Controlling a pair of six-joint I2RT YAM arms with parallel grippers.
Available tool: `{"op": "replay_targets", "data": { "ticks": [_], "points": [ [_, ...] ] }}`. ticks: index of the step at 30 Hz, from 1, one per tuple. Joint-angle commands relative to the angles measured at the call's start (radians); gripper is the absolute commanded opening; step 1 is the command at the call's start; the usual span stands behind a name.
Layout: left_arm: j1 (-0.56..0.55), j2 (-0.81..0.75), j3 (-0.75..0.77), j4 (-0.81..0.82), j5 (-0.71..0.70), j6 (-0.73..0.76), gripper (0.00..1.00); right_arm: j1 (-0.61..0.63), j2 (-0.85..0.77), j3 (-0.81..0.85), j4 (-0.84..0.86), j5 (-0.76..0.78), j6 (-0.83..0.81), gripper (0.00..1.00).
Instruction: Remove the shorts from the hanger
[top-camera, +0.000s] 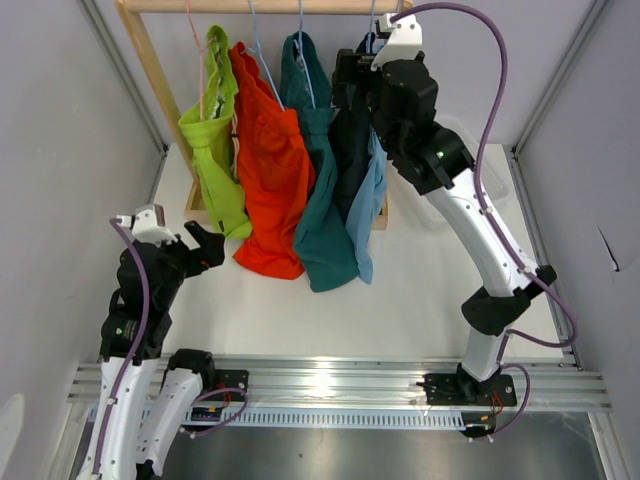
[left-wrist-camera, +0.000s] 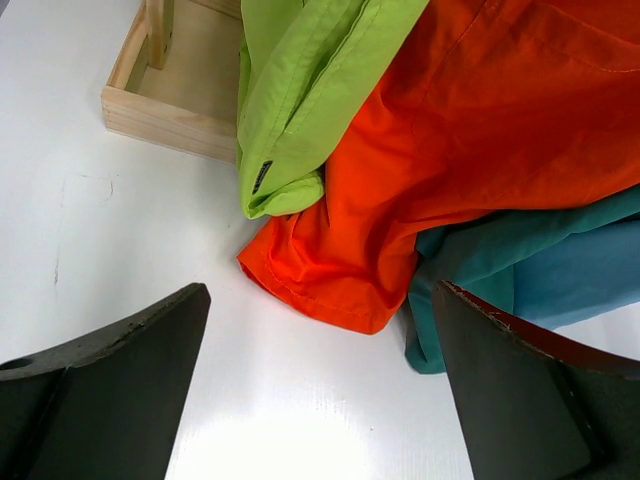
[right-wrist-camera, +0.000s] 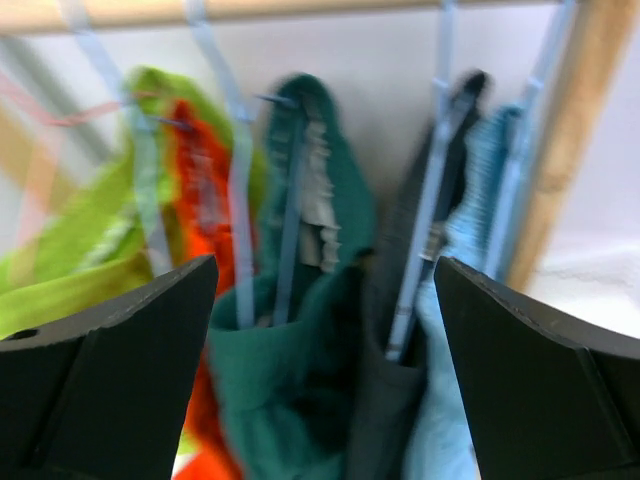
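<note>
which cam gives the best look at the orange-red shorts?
Top external: the orange-red shorts show at full length. Left wrist shows only their lower part and hem, close and sharp. Right wrist catches just a blurred strip near the top.

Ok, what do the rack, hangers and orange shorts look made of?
Rack: pale, bare-looking wood; grain shows on its base boards.
Hangers: thin and smooth, light blue except a pink one at the far left; plastic or coated wire, too blurred to tell which.
Orange shorts: soft, matte woven cloth; it creases and folds, and it has a stitched hem.
</note>
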Motion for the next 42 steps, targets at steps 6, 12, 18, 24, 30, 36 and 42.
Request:
{"op": "replay_targets", "data": {
  "ticks": [6,12,18,24,30,36,42],
  "points": [
    [-0.006,-0.002,0.0,0.015,0.014,0.016,0.99,-0.024,0.035,-0.004,0.136,0.285,-0.146,0.91],
    [-0.008,0.002,-0.002,0.016,0.025,0.018,0.99,-0.076,0.0,-0.05,0.162,0.293,-0.126,0.84],
    [-0.006,0.001,-0.002,0.018,0.028,0.018,0.99,-0.163,-0.004,-0.084,0.108,0.197,-0.002,0.62],
    [-0.006,0.002,-0.005,0.018,0.028,0.019,0.99,-0.195,0.015,-0.089,0.085,0.139,0.061,0.6],
    [-0.006,0.001,-0.005,0.018,0.026,0.019,0.99,-0.197,0.009,-0.104,0.093,0.122,0.084,0.61],
    [-0.006,0.008,-0.007,0.022,0.033,0.019,0.99,-0.191,-0.086,-0.253,0.194,0.067,0.125,0.64],
    [-0.006,0.005,-0.008,0.022,0.031,0.019,0.99,-0.192,-0.037,-0.205,0.156,0.039,0.141,0.64]
  ]
}}
